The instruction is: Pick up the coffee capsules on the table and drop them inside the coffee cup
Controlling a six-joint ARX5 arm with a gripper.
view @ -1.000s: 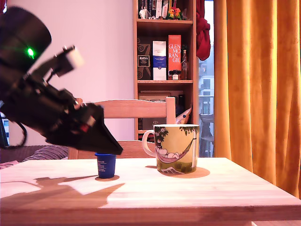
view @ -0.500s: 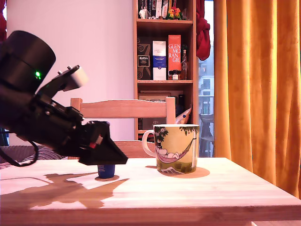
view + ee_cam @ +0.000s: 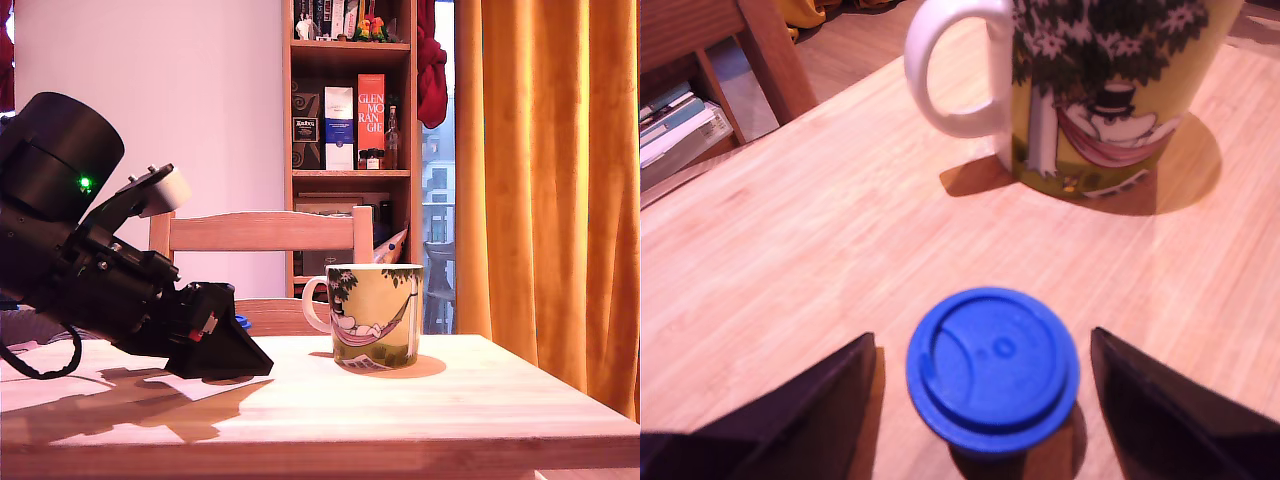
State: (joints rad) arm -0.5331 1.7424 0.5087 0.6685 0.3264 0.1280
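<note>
Low over the worktop (image 3: 790, 230), gripper (image 3: 985, 400) straddles the blue capsule (image 3: 992, 368), pre-grasp step.
Fingers (image 3: 1160, 410) apart, one each side of the capsule, neither touching it as far as I can tell. Capsule sits upright on the worktop near the coffee cup (image 3: 1110, 90), on its handle side; round, dark blue, ridged flat face up. Next move, my read: close squarely on the body, lift above the cup's rim, release over the opening. No other capsule in view.

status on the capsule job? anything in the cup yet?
Nothing visibly done; the cup's inside is hidden. In hand: the tool is open, its tips flanking the blue capsule, which stands on the table, not yet gripped. Left: grip, lift, drop into the cup.
</note>
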